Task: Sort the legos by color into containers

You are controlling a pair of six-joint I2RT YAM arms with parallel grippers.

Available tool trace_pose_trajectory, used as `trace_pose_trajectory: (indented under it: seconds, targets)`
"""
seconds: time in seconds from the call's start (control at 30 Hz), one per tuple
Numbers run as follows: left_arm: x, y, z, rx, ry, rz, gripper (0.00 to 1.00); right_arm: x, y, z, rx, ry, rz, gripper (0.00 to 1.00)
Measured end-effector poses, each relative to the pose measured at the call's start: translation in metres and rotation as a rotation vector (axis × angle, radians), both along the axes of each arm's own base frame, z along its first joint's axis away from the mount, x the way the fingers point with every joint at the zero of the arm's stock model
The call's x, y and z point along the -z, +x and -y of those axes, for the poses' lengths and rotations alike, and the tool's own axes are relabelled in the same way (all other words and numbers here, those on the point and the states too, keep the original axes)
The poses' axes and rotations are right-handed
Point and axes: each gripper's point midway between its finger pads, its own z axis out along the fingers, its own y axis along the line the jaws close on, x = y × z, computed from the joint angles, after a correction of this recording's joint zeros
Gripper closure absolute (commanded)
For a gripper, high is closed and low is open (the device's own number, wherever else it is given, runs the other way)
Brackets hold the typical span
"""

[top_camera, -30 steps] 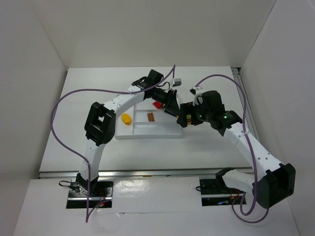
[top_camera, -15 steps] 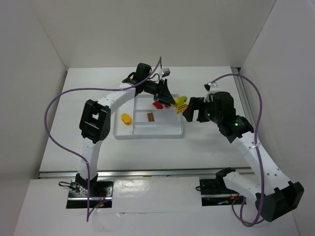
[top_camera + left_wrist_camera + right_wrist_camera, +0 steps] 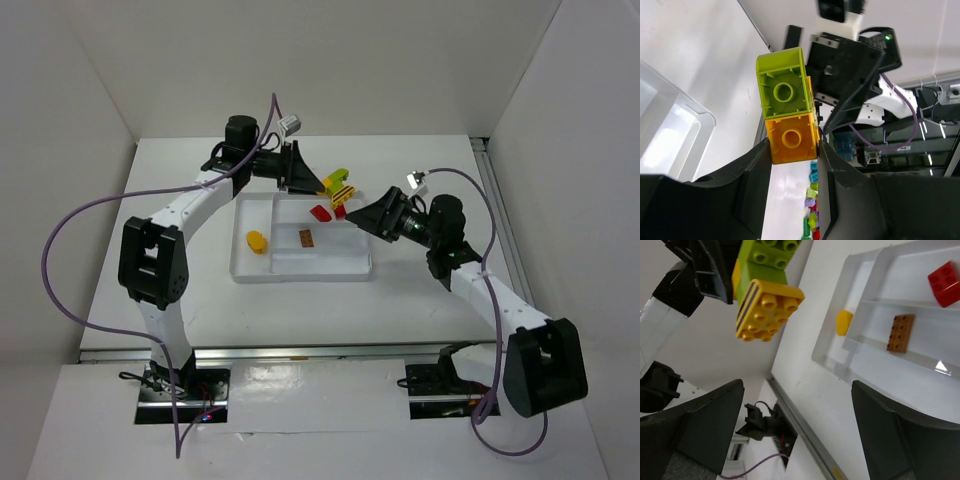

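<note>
Legos (image 3: 338, 185) stacked together, a lime brick (image 3: 785, 90) joined to an orange-yellow brick (image 3: 792, 139), are pinched between the fingers of the left gripper (image 3: 322, 186), up in the air near the far right corner of the tray (image 3: 300, 278). The right gripper (image 3: 356, 220) is spread wide and empty, just beside the stack. In the tray's separate compartments lie a red brick (image 3: 321, 213), a brown plate (image 3: 306, 238) and a yellow piece (image 3: 257, 242).

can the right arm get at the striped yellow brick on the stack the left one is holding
Probably yes. The right gripper is open and points at the striped yellow brick, which sits at the free end of the stack in the left gripper, with nothing between them.
</note>
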Motion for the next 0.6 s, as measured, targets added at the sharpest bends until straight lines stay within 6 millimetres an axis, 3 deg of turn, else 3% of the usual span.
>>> trace_pose_trajectory:
  seconds: [0.1,0.37,0.6]
  targets:
    - [-0.002,-0.004,0.003,0.013,-0.005,0.012,1.0,0.0,0.002,-0.011,-0.045,0.047,-0.014,0.03]
    - [0.002,-0.006,0.003,0.014,0.0,-0.001,1.0,-0.037,0.01,-0.023,-0.108,0.164,0.088,0.08]
    - [0.002,-0.006,0.003,0.014,0.001,-0.001,1.0,-0.023,0.019,-0.032,-0.136,0.2,0.034,0.1]
